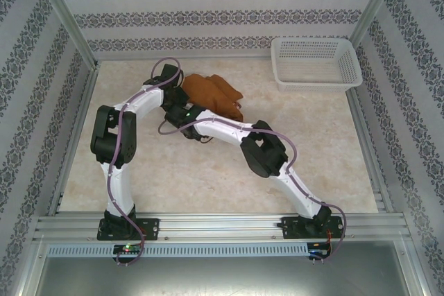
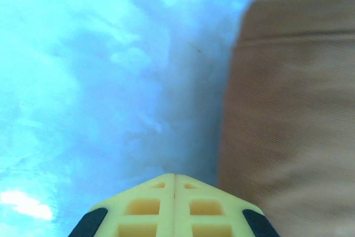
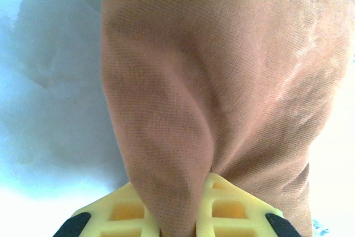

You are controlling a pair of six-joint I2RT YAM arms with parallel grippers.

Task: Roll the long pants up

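Note:
The long pants [image 1: 215, 95] lie bunched in a rust-brown heap at the middle back of the table. My right gripper [image 3: 176, 215] is shut on a pinched fold of the pants [image 3: 222, 70], and the cloth runs down between its yellow fingers [image 3: 230, 206]. From above, the right gripper [image 1: 189, 117] sits at the heap's near-left edge. My left gripper [image 2: 175, 184] is shut with its yellow fingers pressed together and nothing between them; it hovers close over the table just left of the pants' hem [image 2: 288, 115]. Seen from above, the left gripper [image 1: 173, 95] is at the heap's left side.
A white mesh basket [image 1: 316, 64] stands at the back right corner. Patterned walls and metal rails [image 1: 69, 150] enclose the table. The two arms come close together near the heap, with purple cables looping over them.

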